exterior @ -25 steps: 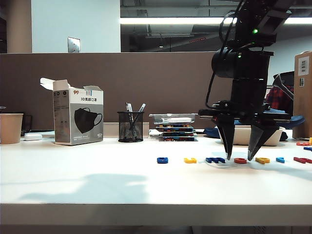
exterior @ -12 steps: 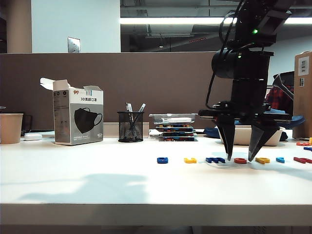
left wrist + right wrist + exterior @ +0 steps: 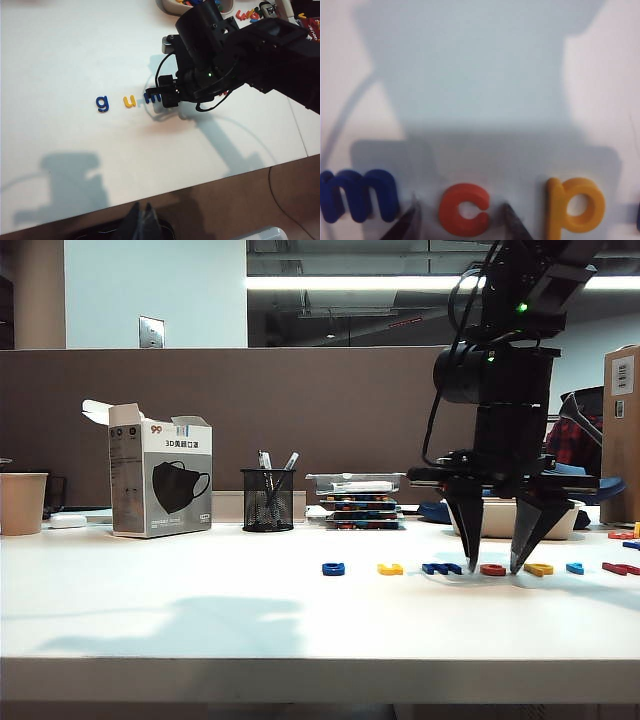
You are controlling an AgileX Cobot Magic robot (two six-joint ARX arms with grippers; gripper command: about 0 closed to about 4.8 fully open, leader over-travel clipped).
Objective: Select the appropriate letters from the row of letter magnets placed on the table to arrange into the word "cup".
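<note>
The right tool (image 3: 491,567) has been lowered slightly over the last second, so that both fingertips now reach the white worktop (image 3: 200,620) within the row of letter magnets (image 3: 480,568). The jaws remain spread and have narrowed only a trace. In the right wrist view one fingertip is placed on each side of the red-orange "c" (image 3: 464,210), between the dark blue "m" (image 3: 357,195) and the yellow "p" (image 3: 574,205). The "c" is not yet pinched; closing is judged to be the next step. The yellow "u" (image 3: 129,101) lies untouched beside the blue "g" (image 3: 102,103). The left tool (image 3: 142,220) is held well away from the row; its jaws are shut and empty.
</note>
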